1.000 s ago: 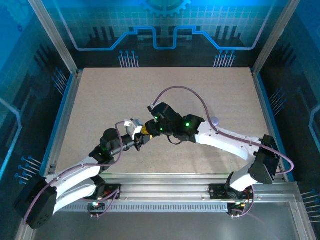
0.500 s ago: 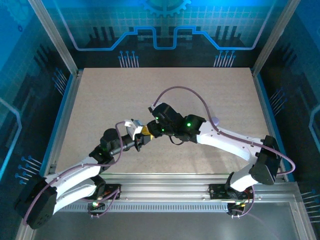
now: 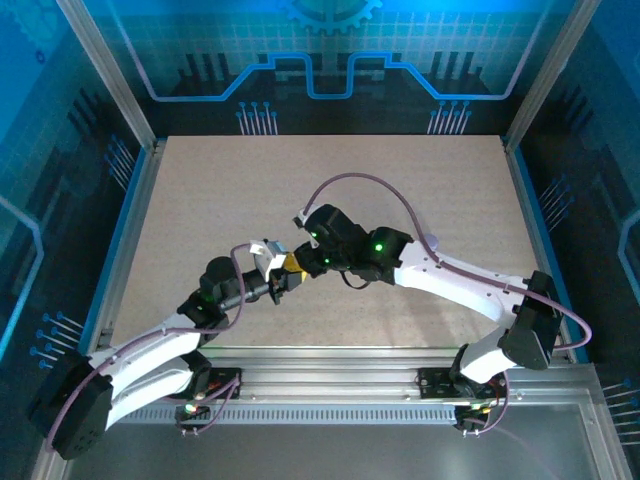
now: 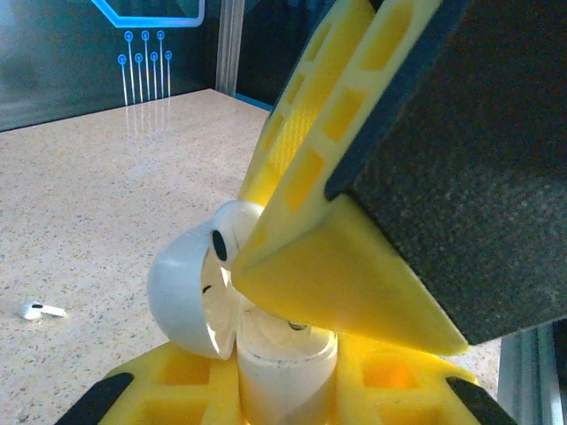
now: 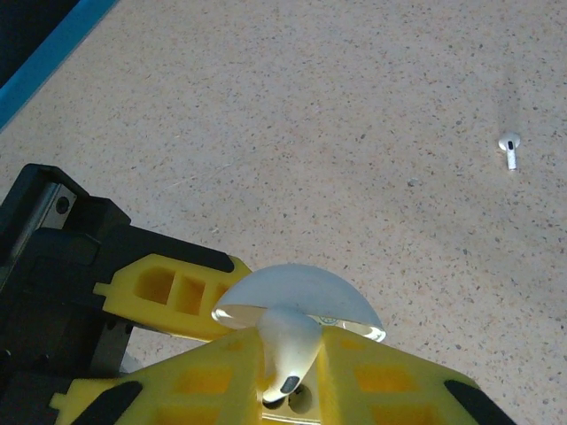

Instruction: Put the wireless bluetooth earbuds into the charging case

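Now, your left fingers [image 4: 168, 385] are pinched on the base of the case [image 4: 283, 367], holding it upright with its lid [image 4: 186, 292] swung open. Your right fingers [image 5: 195, 385] are clamped on one earbud [image 5: 285, 347], stem down, right over the case's open mouth. From the left wrist camera you see that bud's rounded head with its dark spot just beside the lid's inner face, above the case's base. Whether its tip has entered the socket you cannot tell, since a right finger blocks your look at the case's top. From above, both arms meet at the case, their yellow tips touching or nearly so. The second earbud [image 5: 508, 149] lies loose on the counter [image 3: 200, 200], well apart from the case, out on the lid's side of it
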`<action>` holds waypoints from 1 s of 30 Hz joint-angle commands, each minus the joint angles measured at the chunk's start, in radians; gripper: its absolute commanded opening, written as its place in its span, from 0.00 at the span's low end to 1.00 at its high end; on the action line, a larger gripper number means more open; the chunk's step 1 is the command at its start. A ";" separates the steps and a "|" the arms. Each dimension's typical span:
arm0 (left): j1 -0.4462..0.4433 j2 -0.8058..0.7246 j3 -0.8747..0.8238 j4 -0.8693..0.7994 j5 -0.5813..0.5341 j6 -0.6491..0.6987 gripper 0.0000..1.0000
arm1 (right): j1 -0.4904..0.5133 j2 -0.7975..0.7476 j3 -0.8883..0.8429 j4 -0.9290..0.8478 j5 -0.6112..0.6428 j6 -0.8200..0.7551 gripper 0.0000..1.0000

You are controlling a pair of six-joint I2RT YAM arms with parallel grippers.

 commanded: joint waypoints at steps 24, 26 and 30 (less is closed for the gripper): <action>-0.011 -0.036 0.057 0.076 0.076 0.022 0.17 | -0.037 0.005 -0.015 0.010 -0.209 -0.041 0.21; -0.011 -0.037 0.057 0.076 0.079 0.021 0.17 | -0.042 0.002 -0.023 0.020 -0.227 -0.036 0.21; -0.010 -0.042 0.057 0.076 0.082 0.019 0.17 | -0.052 -0.003 -0.034 0.017 -0.232 -0.031 0.21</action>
